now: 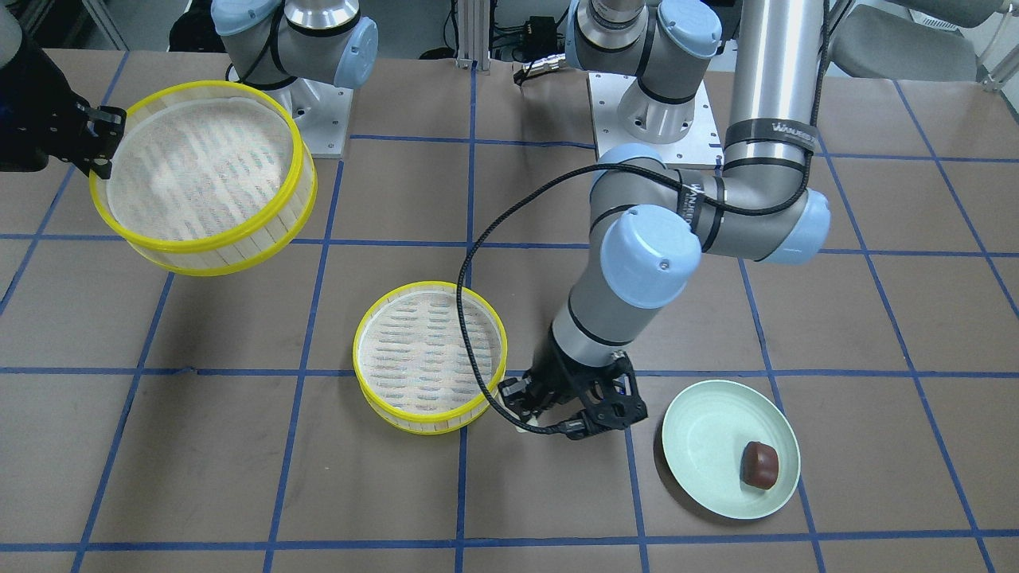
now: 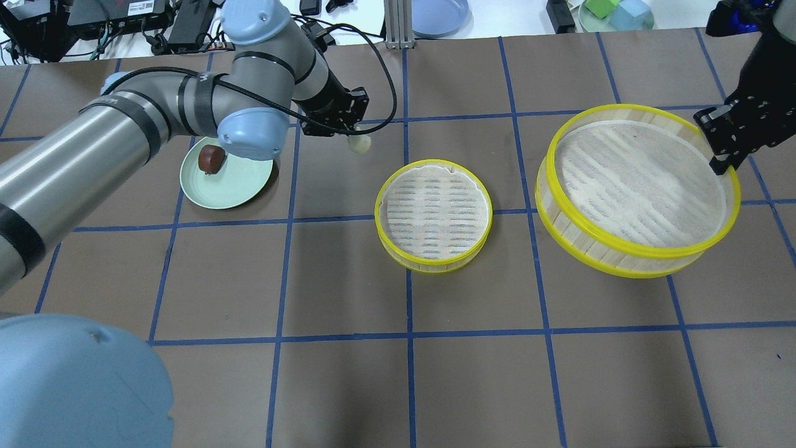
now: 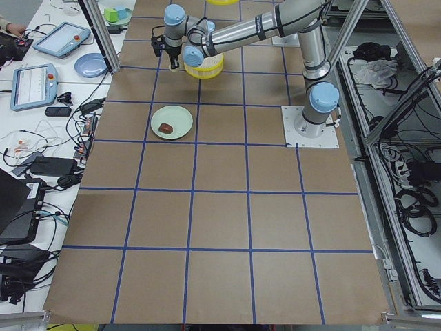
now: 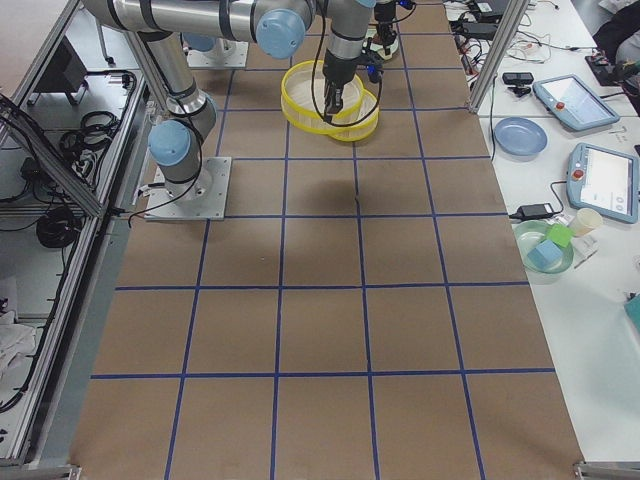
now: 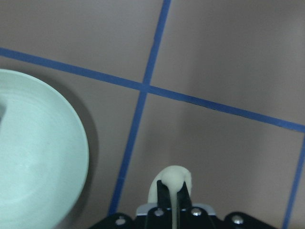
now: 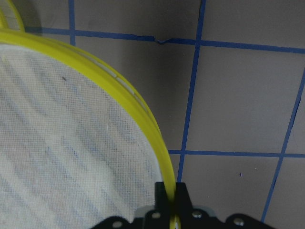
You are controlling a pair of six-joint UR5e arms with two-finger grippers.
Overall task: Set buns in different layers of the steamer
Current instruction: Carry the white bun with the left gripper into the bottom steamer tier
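Observation:
My left gripper (image 2: 357,138) is shut on the cream-white bun (image 2: 359,144) and holds it above the table, between the pale green plate (image 2: 244,183) and the lower steamer layer (image 2: 433,216). The bun shows between the fingers in the left wrist view (image 5: 172,182). The dark reddish-brown bun (image 2: 211,159) lies on the plate (image 1: 704,446). My right gripper (image 2: 721,163) is shut on the yellow rim of the other steamer layer (image 2: 637,190) and holds it tilted above the table on the right. The rim shows in the right wrist view (image 6: 143,119). Both layers are empty.
Blue tape lines grid the brown table. The arm bases (image 1: 649,103) stand at the robot's side. Beyond the far table edge lie a blue plate (image 2: 438,12), a plate with coloured blocks (image 2: 615,14) and cables.

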